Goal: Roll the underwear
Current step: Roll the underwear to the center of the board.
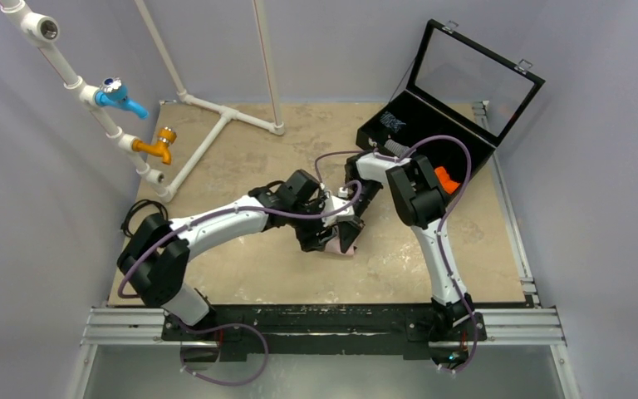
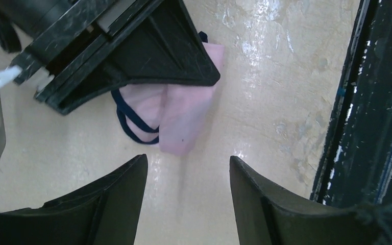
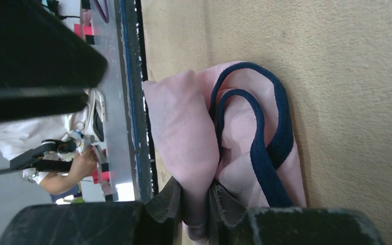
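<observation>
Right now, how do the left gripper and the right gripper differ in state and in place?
The left gripper is open, its jaws holding nothing; the right gripper is shut on a fold of the underwear. The left gripper hangs over bare table, apart from the underwear; the right gripper touches it. Both are black and close to the underwear.

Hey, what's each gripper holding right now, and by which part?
The right gripper pinches the underwear by a bunched pink fold beside its navy trim. The left gripper is open and holds nothing.
</observation>
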Motion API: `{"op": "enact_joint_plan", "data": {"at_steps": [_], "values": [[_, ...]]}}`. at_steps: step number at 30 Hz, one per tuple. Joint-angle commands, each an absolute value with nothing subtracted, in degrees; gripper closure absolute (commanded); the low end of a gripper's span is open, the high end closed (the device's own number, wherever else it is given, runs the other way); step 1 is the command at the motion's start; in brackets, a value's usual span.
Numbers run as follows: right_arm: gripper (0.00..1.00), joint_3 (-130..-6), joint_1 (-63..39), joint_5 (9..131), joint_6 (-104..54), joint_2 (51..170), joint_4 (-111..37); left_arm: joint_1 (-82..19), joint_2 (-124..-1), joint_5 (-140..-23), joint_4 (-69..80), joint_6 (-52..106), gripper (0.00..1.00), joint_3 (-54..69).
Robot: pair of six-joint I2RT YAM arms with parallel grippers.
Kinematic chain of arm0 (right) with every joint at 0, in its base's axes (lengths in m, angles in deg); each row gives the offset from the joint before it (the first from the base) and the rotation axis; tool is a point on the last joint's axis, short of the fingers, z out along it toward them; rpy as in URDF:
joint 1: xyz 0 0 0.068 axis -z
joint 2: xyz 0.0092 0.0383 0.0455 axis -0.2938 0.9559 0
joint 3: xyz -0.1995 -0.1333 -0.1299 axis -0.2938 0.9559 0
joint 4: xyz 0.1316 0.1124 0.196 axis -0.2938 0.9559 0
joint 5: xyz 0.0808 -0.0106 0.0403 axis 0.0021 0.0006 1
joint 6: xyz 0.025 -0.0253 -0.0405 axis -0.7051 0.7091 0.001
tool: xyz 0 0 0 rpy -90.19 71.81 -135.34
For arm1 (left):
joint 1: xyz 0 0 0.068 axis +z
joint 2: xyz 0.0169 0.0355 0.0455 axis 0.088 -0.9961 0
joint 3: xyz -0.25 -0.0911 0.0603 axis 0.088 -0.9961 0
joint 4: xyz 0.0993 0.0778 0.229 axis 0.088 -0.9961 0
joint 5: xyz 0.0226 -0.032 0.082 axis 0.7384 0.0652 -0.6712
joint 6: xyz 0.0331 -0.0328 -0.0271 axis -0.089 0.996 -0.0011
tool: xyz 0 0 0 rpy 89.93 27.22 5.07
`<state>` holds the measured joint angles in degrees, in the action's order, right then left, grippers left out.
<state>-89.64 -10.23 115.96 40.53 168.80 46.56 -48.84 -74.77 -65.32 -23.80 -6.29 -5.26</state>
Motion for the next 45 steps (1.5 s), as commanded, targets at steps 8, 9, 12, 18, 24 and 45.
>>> {"op": "enact_joint_plan", "data": {"at_steps": [8, 9, 12, 18, 24, 45], "values": [[1.0, -88.6, -10.5, 109.5, 44.3, 171.7, 38.9, -58.8, -82.4, -75.5, -16.1, -12.3, 0.42, -1.1], [1.0, -88.4, -10.5, 109.4, 44.2, 171.5, 38.6, -59.2, -82.9, -75.9, -15.9, -12.5, 0.42, -0.9], [0.99, -88.4, -10.4, 109.4, 44.0, 171.5, 38.6, -59.8, -84.6, -76.2, -15.5, -12.7, 0.42, -0.4], [0.99, -88.6, -10.5, 109.5, 43.9, 171.6, 38.6, -60.2, -88.1, -76.8, -14.0, -12.5, 0.46, 0.5], [0.98, -88.3, -10.4, 109.4, 43.6, 171.3, 38.2, -60.3, -91.4, -75.5, -14.4, -11.3, 0.62, 1.7], [0.59, -86.9, -8.9, 106.5, 38.9, 163.8, 35.5, -60.1, -98.8, -69.7, -25.6, -13.3, 1.0, 5.7]]}}
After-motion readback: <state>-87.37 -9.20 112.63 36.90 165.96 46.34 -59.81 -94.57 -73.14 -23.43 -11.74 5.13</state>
